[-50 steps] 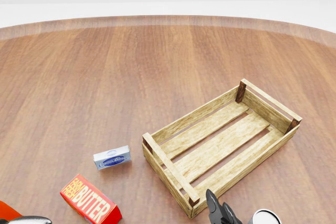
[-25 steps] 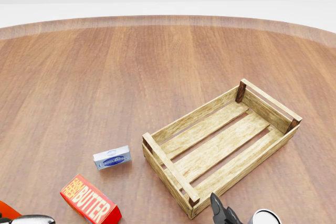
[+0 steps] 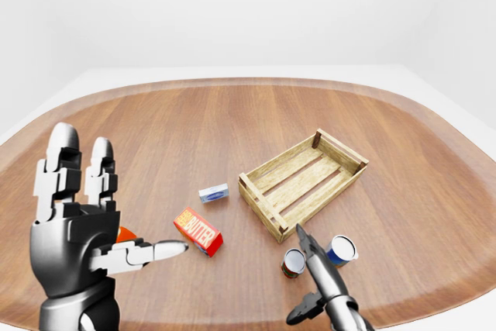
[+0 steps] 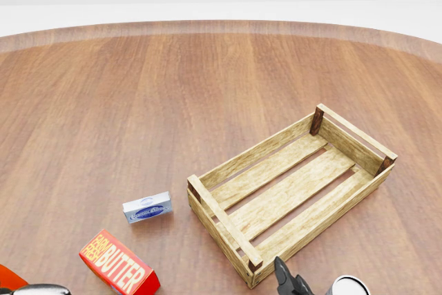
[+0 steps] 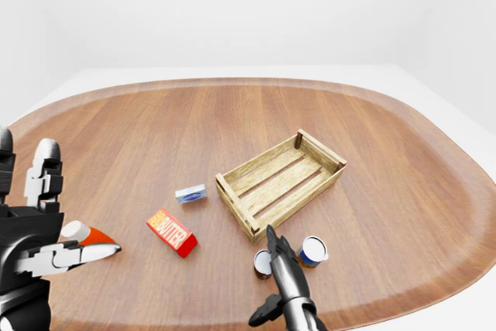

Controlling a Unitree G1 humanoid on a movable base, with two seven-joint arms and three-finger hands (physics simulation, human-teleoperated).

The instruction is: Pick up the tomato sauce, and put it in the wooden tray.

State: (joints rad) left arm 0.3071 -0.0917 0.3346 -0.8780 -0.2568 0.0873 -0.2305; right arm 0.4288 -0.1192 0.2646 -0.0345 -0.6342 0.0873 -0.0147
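Left hand point(image 3: 74, 226) raised, fingers spread and empty; sauce can point(image 3: 293, 263) upright on the surface point(image 3: 194, 129) below the tray point(image 3: 302, 184), touching or just beside the outstretched, empty right hand point(image 3: 318, 269), which should straddle the can's side before closing; head view: right hand slightly lower than a second ago.

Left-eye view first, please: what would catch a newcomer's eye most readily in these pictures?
The big grey left hand fills the lower left, fingers spread open. Mid-table sits the empty wooden tray, with a red butter box and a small blue packet to its left. The right hand points up at two cans just below the tray.
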